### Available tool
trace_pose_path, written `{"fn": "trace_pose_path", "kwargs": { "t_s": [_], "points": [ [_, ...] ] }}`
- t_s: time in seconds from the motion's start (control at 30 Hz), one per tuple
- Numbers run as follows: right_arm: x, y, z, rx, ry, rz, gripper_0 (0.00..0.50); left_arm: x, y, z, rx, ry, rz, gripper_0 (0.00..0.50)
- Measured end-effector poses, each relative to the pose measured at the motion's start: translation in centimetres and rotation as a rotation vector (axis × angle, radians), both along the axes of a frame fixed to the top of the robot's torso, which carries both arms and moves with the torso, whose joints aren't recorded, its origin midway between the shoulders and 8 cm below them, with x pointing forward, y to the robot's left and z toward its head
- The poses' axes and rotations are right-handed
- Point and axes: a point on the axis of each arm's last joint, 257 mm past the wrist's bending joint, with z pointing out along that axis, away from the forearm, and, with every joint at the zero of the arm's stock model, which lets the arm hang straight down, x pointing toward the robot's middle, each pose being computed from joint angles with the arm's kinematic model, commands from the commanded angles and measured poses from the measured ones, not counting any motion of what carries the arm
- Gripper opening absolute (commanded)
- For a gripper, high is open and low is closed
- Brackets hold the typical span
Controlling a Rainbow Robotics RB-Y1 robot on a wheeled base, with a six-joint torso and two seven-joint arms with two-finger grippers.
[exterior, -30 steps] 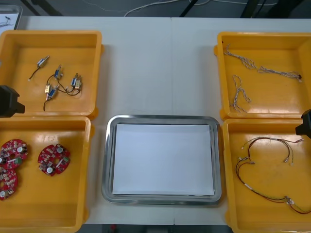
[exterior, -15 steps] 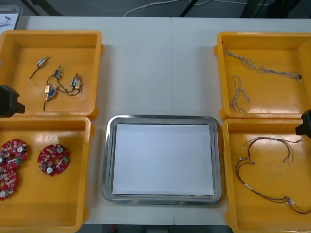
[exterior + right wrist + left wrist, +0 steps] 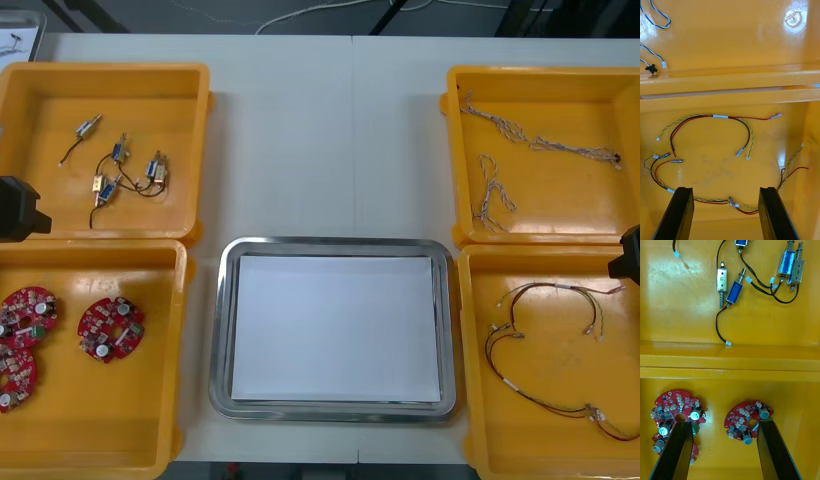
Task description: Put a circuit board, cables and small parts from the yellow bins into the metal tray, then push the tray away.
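Left gripper [image 3: 724, 425]: at the left edge of the front view, above the wall between the two left bins. Its fingers [image 3: 673, 453] stand wide apart and hold nothing. One board lies below the gap between them, close to one finger. It seems lined up for a first pick.
Right gripper [image 3: 725, 190]: at the right edge of the front view, above the wall between the two right bins. Its fingers [image 3: 677, 213] are spread and bare too, with a strand of cable running across beneath the gap. It looks ready, or waiting its turn.
Lower left bin [image 3: 100, 440]: three round red boards [image 3: 110, 328] lying flat, all toward the frame's left edge.
Lower right bin [image 3: 520, 440]: red and yellow cables [image 3: 545, 350] with black strands, lying in loose loops.
Tray [image 3: 222, 330]: lower centre of the frame, just beside both lower bins, probably so that either arm can reach it. It is white inside with nothing in it yet, so the task looks to be at its start.
Upper left bin [image 3: 40, 90]: parts [image 3: 125, 170] with black leads, most in a tangled cluster and one lying apart.
Upper right bin [image 3: 560, 210]: thin twisted blue and white cables [image 3: 540, 145], spread loosely.
Surface [image 3: 330, 140]: a light, open stretch beyond the tray in the upper centre, leaving room for the final push away.
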Motion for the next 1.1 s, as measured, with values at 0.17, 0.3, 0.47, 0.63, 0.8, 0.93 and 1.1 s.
{"fn": "trace_pose_path", "kwargs": {
  "t_s": [0.17,0.3,0.47,0.63,0.8,0.93,1.1],
  "points": [
    [0.0,0.0,0.0,0.0,0.0,0.0,0.5,0.0,0.0,0.0,0.0,0.0,0.0,0.5],
    [0.0,0.0,0.0,0.0,0.0,0.0,0.5,0.0,0.0,0.0,0.0,0.0,0.0,0.5],
    [0.0,0.0,0.0,0.0,0.0,0.0,0.5,0.0,0.0,0.0,0.0,0.0,0.0,0.5],
    [0.0,0.0,0.0,0.0,0.0,0.0,0.5,0.0,0.0,0.0,0.0,0.0,0.0,0.5],
    [0.0,0.0,0.0,0.0,0.0,0.0,0.5,0.0,0.0,0.0,0.0,0.0,0.0,0.5],
    [0.0,0.0,0.0,0.0,0.0,0.0,0.5,0.0,0.0,0.0,0.0,0.0,0.0,0.5],
    [0.0,0.0,0.0,0.0,0.0,0.0,0.5,0.0,0.0,0.0,0.0,0.0,0.0,0.5]
  ]
}}
